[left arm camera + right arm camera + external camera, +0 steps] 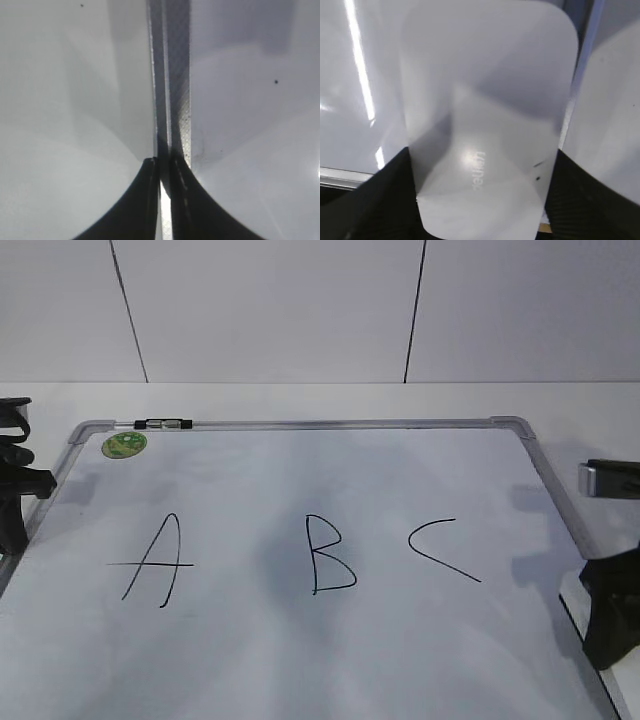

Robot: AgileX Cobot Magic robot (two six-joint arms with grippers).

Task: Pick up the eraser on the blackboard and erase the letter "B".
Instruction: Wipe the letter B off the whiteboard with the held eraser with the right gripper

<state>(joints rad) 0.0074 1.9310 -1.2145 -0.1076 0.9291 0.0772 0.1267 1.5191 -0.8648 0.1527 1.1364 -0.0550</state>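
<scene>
Straddling the eraser (pixel 487 125) at the blackboard (pixel 300 660) edge, right jaws; left jaws clenched, letter "B" (pixel 331 555) intact.

White table (pixel 300 400) carries the blackboard (pixel 300 660).

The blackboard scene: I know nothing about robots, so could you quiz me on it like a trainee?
1. True or false: the letter "B" is already wiped off the blackboard.
2. What lies between the fingers of the right gripper? a) the eraser b) the marker c) the green sticker
3. Fill in: the B stands between the letters __ and __.
Key: 1 false; 2 a; 3 "A" and "C".
</scene>
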